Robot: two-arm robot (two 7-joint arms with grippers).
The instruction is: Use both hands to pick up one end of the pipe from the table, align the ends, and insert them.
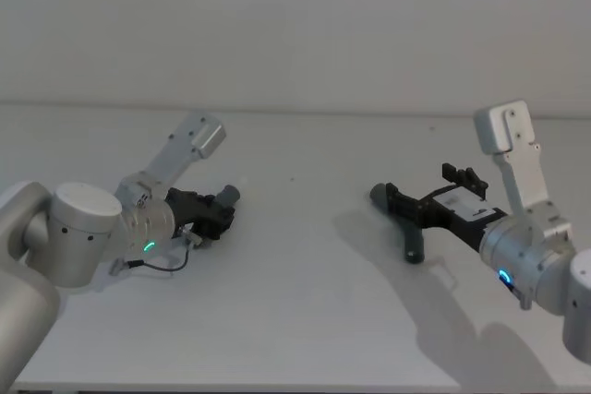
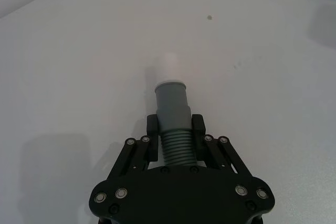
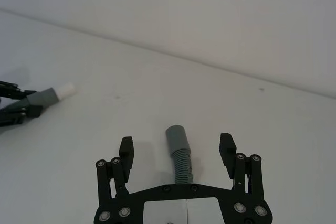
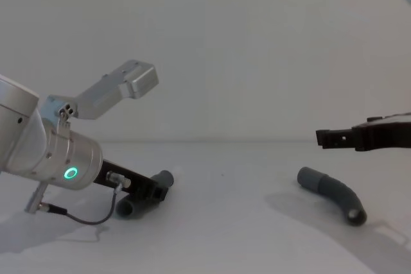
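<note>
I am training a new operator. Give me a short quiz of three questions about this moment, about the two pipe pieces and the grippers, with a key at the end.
1. True or false: the left gripper is shut on the white-tipped piece.
2. Choose one. The right gripper is:
A) open, above the collared piece, not gripping it
B) shut on that piece
C) shut on nothing
3. Fill in the gap: the collared piece lies on the ____.

Key: 1 true; 2 A; 3 table.
</note>
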